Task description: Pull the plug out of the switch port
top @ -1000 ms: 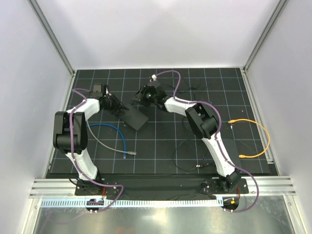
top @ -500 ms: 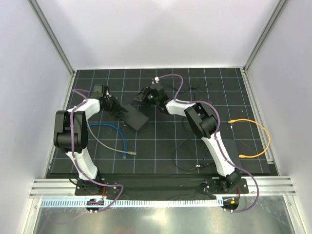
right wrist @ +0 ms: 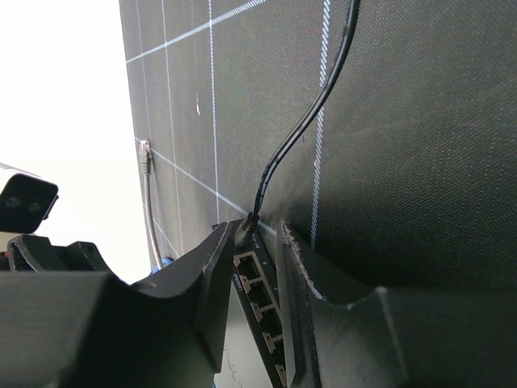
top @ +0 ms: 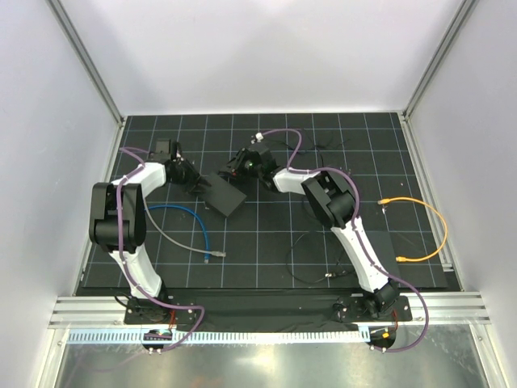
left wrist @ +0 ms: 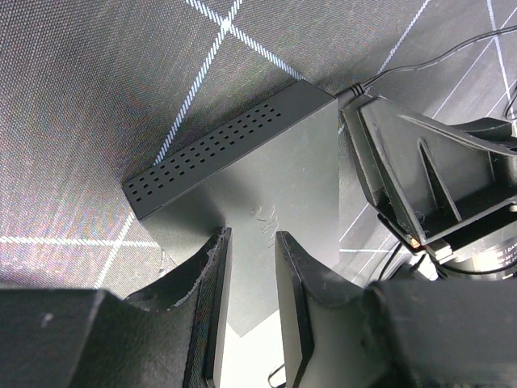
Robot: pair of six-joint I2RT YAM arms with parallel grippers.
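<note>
Broadly, shows a dark gridded table [top: 323, 153] in the top view, with the left arm [top: 121, 212] and the right arm [top: 339, 202] both reaching to the upper middle of the frame and meeting at the switch [top: 224, 197], a flat black box lying slantwise from upper left to lower right. Puts the left jaws at the box's upper left end and the right jaws at its upper right edge, on the port side and so nearer the work. Finds, from the left wrist, the left jaws parted by a narrow gap over the switch's flat top, nothing clamped between them; cannot tell whether pressing on it. Finds, from the right wrist, the right jaws parted too, straddling the plug [right wrist: 245, 232] at the upper end of the port row [right wrist: 257, 284], with a gap showing toward the jaw on the frame's right, so not yet pinched. Traces the thin black cable [right wrist: 311, 121] up the frame, away from the port face, roughly in line with the jaws' reach. Calls, by the look of it, for closing the right jaws across the plug and drawing back along that line, the left bracing the box.
</note>
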